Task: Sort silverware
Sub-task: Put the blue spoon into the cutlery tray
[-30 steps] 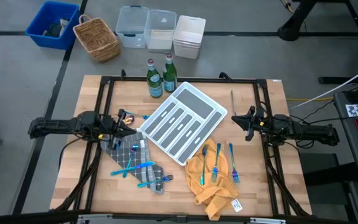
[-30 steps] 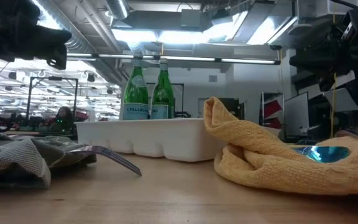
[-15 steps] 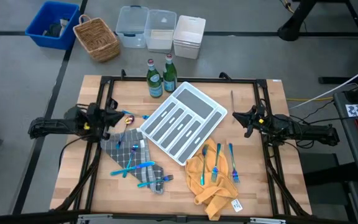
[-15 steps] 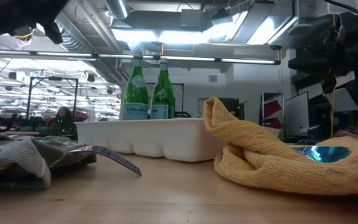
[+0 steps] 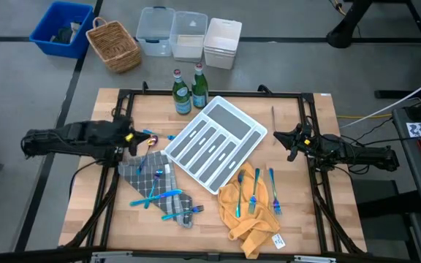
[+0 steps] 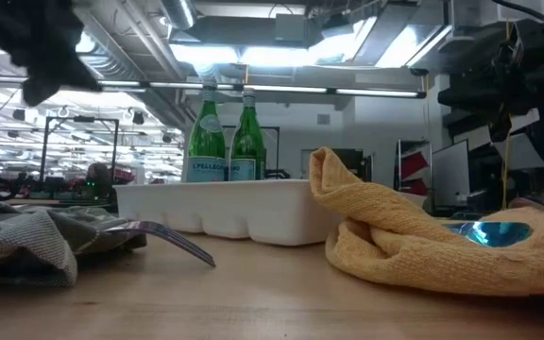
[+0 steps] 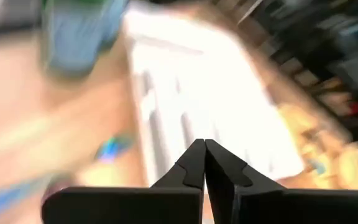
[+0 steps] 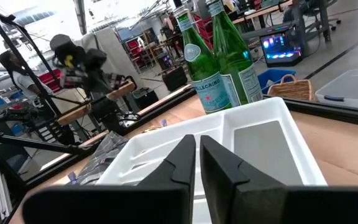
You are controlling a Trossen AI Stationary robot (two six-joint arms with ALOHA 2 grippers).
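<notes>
Blue and teal metal utensils lie in two groups: some on a grey cloth at the near left, such as a teal one, and others on a yellow cloth at the near right, such as a blue fork. A white divided tray lies mid-table. One small blue utensil lies on the wood beside the tray. My left gripper is shut and empty above the table's left side, left of the tray; its wrist view is blurred. My right gripper is shut and empty, right of the tray.
Two green glass bottles stand behind the tray's far corner. A thin dark stick lies at the far right. Bins and a basket stand on the floor beyond the table. Bare wood shows along the near edge.
My left gripper has drawn back from over the grey cloth toward the table's far side. The utensils and cloths lie as before.
</notes>
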